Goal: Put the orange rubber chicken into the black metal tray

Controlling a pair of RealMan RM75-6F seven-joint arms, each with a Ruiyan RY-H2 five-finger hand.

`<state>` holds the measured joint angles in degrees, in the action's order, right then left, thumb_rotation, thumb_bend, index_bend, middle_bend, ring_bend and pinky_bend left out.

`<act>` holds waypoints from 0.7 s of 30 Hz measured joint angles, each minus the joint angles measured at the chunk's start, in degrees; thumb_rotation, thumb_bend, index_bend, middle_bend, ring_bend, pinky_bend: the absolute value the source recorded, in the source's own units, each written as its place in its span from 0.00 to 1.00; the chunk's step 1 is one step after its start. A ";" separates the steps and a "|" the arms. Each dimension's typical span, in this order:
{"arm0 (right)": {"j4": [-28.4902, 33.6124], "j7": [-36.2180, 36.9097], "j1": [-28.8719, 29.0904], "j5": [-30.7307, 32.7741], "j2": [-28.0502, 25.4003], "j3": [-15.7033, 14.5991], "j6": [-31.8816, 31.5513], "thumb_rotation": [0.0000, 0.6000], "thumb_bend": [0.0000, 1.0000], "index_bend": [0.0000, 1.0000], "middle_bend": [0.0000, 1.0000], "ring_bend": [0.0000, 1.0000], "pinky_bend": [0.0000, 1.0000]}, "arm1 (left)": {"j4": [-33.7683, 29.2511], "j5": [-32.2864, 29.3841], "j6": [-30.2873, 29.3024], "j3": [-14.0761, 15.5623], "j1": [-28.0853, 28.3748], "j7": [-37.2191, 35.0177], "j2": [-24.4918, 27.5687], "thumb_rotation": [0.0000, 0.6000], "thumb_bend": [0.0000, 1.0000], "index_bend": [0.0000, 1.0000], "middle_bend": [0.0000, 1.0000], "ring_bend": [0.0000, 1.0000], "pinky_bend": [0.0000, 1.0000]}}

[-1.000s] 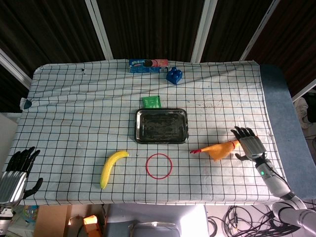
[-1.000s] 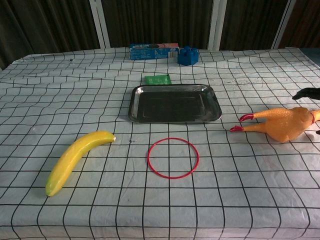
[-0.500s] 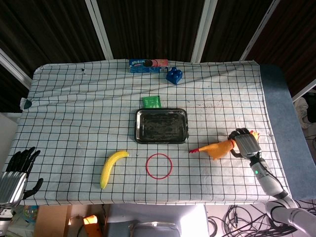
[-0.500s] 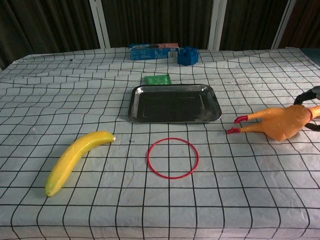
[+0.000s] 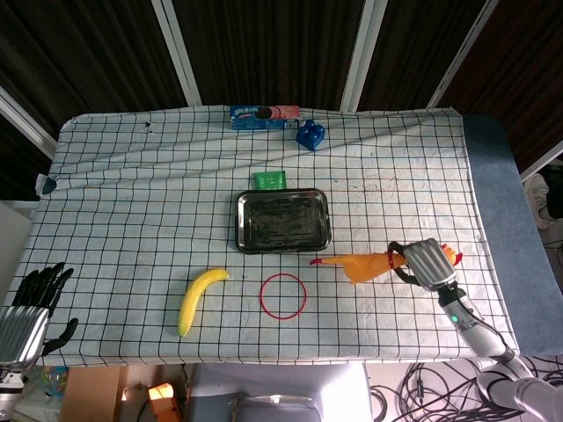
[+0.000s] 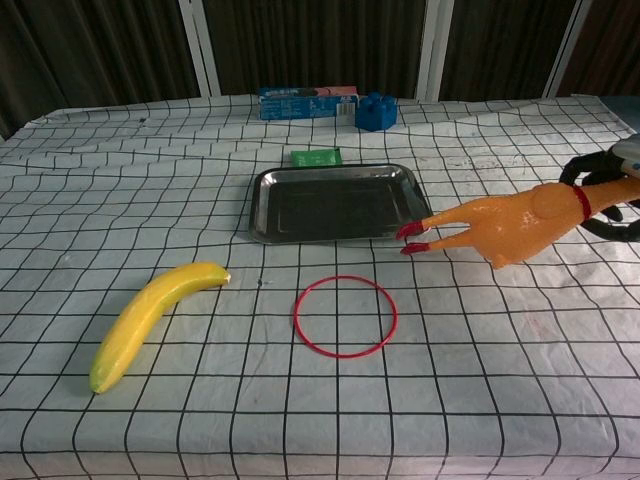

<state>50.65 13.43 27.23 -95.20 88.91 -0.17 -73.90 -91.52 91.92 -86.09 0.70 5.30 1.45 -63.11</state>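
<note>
Since a second ago, the orange rubber chicken point(image 6: 510, 224) is no longer lying on the bench point(image 5: 132, 202) at the right; the right hand point(image 5: 425, 263) is now holding it by the neck end, with the fingers point(image 6: 596, 180) wrapped around it. The chicken is being carried leftward, its body stretched out sideways and its red feet pointing toward the black metal tray point(image 5: 281, 221). In the chest view the feet are appearing just at the tray's near right corner, though whether they are touching it is unclear. Gripping the neck is leaving the long body free to lead into the tray. The tray is also sitting slightly further left than earlier. The left hand point(image 5: 26, 308) is hanging off the bench's near left corner, fingers apart and holding nothing. A banana point(image 5: 199, 299) and a red ring point(image 5: 283, 294) are lying near the front edge, well clear of the chicken's likely path.
</note>
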 measured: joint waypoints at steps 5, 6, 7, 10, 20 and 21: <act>3.83 0.71 0.22 -2.80 -1.51 -0.70 -3.86 1.00 0.47 0.90 0.73 0.78 0.86 | 1.07 2.64 -0.88 0.38 0.34 -2.29 -0.30 1.00 0.35 0.00 0.00 0.00 0.06; 4.99 0.54 0.30 -3.09 -1.86 -0.69 -4.33 1.00 0.47 0.90 0.73 0.78 0.86 | 1.46 3.51 -1.25 0.48 0.48 -3.14 -0.50 1.00 0.35 0.00 0.00 0.00 0.06; 6.62 0.25 0.42 -3.45 -2.32 -0.64 -4.91 1.00 0.47 0.91 0.73 0.78 0.86 | 1.82 4.25 -1.57 0.56 0.60 -3.92 -0.69 1.00 0.35 0.00 0.00 0.00 0.07; 11.17 -0.81 1.02 -3.99 -3.42 -0.05 -5.90 1.00 0.47 0.90 0.73 0.78 0.86 | 3.16 7.19 -2.62 0.99 1.31 -7.79 -1.42 1.00 0.35 0.00 0.00 0.00 0.07; 29.47 -9.14 6.93 -0.43 -6.41 6.47 -0.10 1.00 0.47 0.90 0.73 0.78 0.86 | 3.23 14.80 -2.98 1.22 8.40 -23.29 -4.53 1.00 0.25 0.00 0.00 0.00 0.06; 30.91 -10.96 7.89 0.77 -6.55 7.47 1.57 1.00 0.47 0.90 0.73 0.78 0.86 | 2.44 14.43 -1.95 1.14 9.07 -24.35 -4.71 1.00 0.24 0.00 0.00 0.00 0.06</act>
<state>81.56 2.47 35.12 -94.44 82.36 7.30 -72.32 -89.08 106.35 -88.04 1.84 14.38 -22.90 -67.82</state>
